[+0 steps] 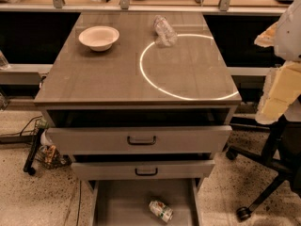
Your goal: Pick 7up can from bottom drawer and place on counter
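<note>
The 7up can (161,210) lies on its side on the flat floor of the bottom drawer (104,202). It sits right of the drawer's middle, clear of both low side walls, with bare floor to its left. The drawer is pulled well out, so the space above the can is open up to the middle drawer's lower edge.

The gripper (273,62) hangs at the right side of the scene, off the counter's right edge. Its cream fingers (281,92) are apart with nothing between them. From the fingers, the can is far down and to the left, well apart from them. Directly below the fingers stands the dark wheeled base of an office chair (263,185), close to the cabinet's right flank.

Above the can, the middle drawer (108,170) and the top drawer (94,139), each with a dark handle, jut out a little past the cabinet front.

The counter (94,79) lies left of the fingers and well below them, and its right edge is the one nearest them. A bright ring of light (188,96) crosses its right half. Farther back, a crumpled clear plastic bottle (164,30) lies on the ring's far arc. A white bowl (99,37) sits at the far left, farthest from the fingers. The counter's near half is bare wood grain.
</note>
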Controlling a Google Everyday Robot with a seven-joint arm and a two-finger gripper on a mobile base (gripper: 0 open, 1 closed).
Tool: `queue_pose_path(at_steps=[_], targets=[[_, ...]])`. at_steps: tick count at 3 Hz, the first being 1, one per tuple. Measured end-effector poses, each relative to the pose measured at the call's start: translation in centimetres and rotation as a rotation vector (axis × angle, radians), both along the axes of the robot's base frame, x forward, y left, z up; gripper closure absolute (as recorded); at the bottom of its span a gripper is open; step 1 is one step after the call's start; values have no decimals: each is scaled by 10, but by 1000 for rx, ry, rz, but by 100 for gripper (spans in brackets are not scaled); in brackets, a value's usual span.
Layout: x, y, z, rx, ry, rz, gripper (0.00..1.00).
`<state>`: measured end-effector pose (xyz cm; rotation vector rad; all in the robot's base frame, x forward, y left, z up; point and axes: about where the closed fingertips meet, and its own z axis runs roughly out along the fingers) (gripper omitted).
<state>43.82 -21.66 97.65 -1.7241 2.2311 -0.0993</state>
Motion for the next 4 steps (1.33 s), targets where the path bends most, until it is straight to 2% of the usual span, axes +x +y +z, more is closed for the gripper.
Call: queue_pose_path(at_steps=[1, 2, 3, 4], targets=[[-2, 0, -3, 3, 4, -2, 0], [-13, 1, -25, 26, 37, -13, 0], [-36, 11, -80, 91, 87, 19, 0], [-51, 32, -134, 153, 122, 76, 0]])
